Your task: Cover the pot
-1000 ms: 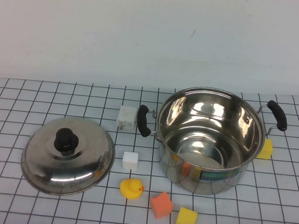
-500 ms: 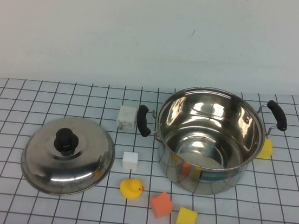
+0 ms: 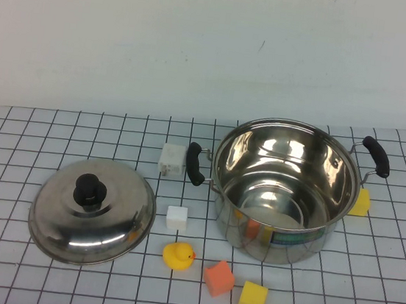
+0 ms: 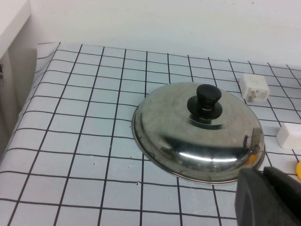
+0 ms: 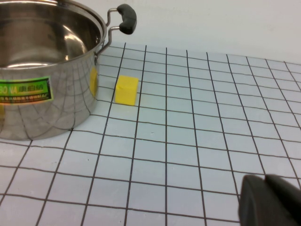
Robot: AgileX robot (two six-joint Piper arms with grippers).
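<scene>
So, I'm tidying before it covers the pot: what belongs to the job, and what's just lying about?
Job: pot; lid; left gripper, near the lid; right gripper, right of the pot.
Lying about: duck, orange block, yellow blocks, white cube, white plug.

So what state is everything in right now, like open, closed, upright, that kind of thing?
pot: upright, uncovered, nothing inside.
lid: flat on the table left of the pot, knob up, untouched.
rubber duck: upright, in front of the pot.
left gripper: near the lid, holding nothing.
right gripper: right of the pot, holding nothing.
</scene>
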